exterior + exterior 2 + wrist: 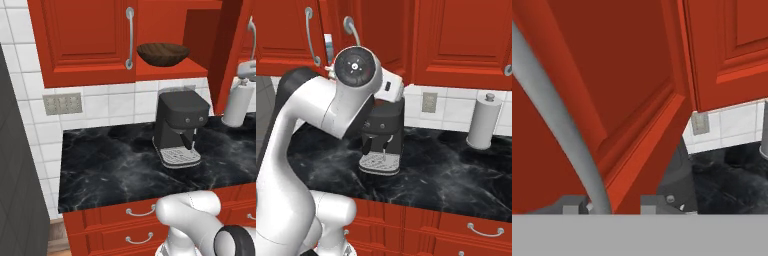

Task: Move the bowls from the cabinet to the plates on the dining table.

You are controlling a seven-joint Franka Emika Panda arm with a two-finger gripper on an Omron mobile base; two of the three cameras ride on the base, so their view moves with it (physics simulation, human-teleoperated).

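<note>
Jaws (604,209) narrow around curved silver handle (557,125) of glossy red panelled door (627,85).

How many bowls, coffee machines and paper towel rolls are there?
Wooden bowl on the cabinet shelf: 1
Coffee machine on the black counter: 1
Paper towel roll: 1
Total: 3

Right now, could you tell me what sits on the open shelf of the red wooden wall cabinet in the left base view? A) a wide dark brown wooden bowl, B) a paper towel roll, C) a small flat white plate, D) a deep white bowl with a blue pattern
A: the wide dark brown wooden bowl rests on the red shelf of the red wooden wall cabinet, above the dark grey coffee machine.
</note>
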